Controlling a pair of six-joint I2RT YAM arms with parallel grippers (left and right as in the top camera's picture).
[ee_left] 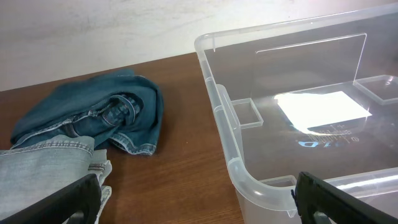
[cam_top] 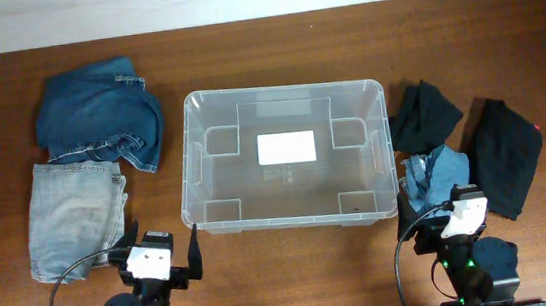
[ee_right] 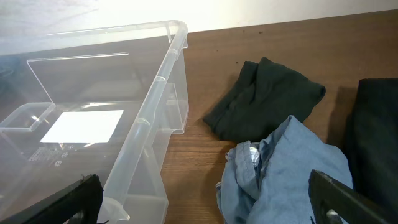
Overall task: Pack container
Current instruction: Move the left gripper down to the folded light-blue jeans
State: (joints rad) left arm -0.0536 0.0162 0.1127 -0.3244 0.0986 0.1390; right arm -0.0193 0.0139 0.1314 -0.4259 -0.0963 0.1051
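Note:
The container (cam_top: 191,161) is a clear plastic bin with a white label on its base, standing empty at the table's middle. My left gripper (cam_top: 162,247) is open and empty, just in front of the bin's front left corner (ee_left: 249,179); its fingers (ee_left: 199,208) straddle the folded light grey-blue jeans and that corner. My right gripper (cam_top: 456,208) is open and empty at the bin's front right, with its fingers (ee_right: 205,208) spanning the bin's corner (ee_right: 163,81) and a crumpled light blue denim garment (ee_right: 292,168).
Left of the bin lie dark blue jeans (cam_top: 99,114) (ee_left: 99,115) and folded light grey-blue jeans (cam_top: 73,217) (ee_left: 43,168). Right of it lie a black garment (cam_top: 425,113) (ee_right: 267,99), a second black garment (cam_top: 504,156) (ee_right: 379,137) and the light blue denim (cam_top: 436,175).

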